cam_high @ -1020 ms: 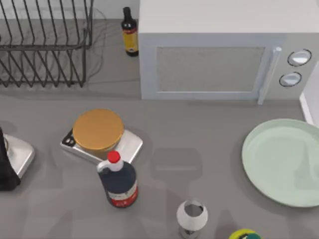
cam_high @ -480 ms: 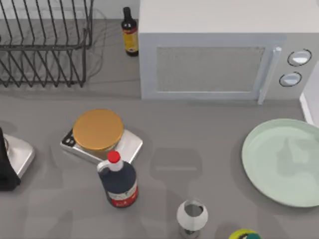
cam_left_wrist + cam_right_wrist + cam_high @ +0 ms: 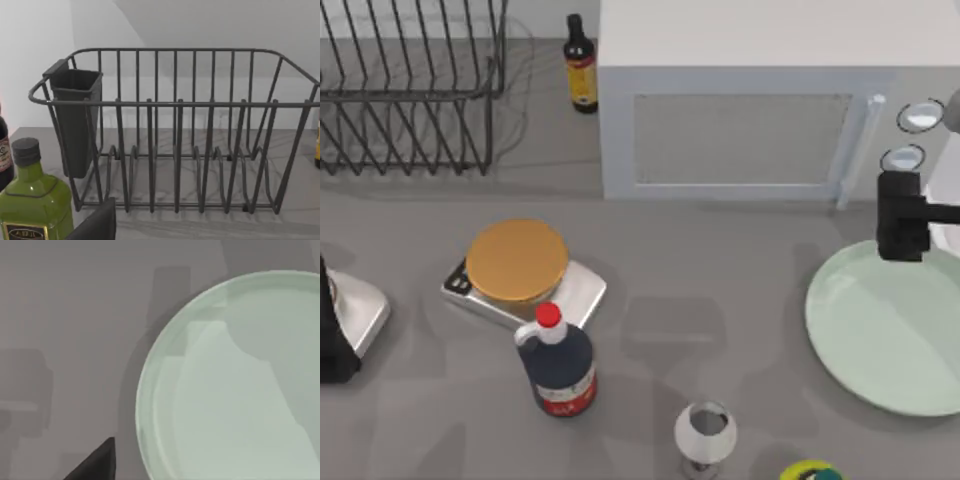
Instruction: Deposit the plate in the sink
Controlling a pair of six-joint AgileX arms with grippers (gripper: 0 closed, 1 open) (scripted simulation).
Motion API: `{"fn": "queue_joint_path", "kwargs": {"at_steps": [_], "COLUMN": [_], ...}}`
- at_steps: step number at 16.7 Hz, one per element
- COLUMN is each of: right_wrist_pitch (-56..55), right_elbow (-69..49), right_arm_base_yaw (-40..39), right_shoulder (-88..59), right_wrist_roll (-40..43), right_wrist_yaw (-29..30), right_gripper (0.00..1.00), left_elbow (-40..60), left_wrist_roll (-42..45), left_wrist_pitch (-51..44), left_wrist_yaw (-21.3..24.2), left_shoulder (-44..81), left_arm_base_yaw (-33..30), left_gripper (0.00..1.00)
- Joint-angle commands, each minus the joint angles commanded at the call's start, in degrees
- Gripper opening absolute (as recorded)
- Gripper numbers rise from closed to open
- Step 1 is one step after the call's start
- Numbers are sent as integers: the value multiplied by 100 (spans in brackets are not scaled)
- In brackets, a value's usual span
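A large, smooth, pale mint-green plate lies flat at the table's right edge, likely stiff and slippery, best pinched at its rim; the right gripper's opening cannot be told.

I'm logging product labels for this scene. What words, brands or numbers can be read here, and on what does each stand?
No text can be read.
Dark bottle with red cap: red label, print too blurred.
Small dark bottle by the microwave: red-and-yellow label, illegible.
Green bottle: dark label with gold lettering, too small to read.
Microwave knobs: no markings visible.
Plate: plain.
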State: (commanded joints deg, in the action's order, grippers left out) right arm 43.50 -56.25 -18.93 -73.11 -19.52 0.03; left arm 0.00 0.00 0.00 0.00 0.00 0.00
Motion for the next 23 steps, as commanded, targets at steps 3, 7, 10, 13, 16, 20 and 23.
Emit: {"fn": "queue_joint_path", "kwargs": {"at_steps": [3,7,10,13,16,20,23], "right_wrist_pitch": [853,1665,1947,1968,1938,1311,460], "right_elbow": [-1118,-2172,-2529,-2556,-2523,-2100,-1657], "right_arm_base_yaw": [-371,-724,-847,-856,-829,-864,-885], "right_shoulder": [-1580,-3046,-3516,-3552,-3544,-3804,-4129], "right_wrist_roll": [-383,-747,-874,-883,-877,-877,-887], "right_wrist_yaw": [1,1,1,1,-1,-5,-4], "right_gripper": [100,100,100,100,100,100,100], "left_elbow": [0,0,0,0,0,0,0], "left_wrist_roll": [0,0,0,0,0,0,0], "left_wrist_pitch": [0,0,0,0,0,0,0], "left_wrist_yaw": [0,0,0,0,0,0,0], "left_shoulder": [0,0,0,0,0,0,0], "left_arm_base_yaw": [0,0,0,0,0,0,0], "left_gripper": [100,100,100,100,100,100,100]}}
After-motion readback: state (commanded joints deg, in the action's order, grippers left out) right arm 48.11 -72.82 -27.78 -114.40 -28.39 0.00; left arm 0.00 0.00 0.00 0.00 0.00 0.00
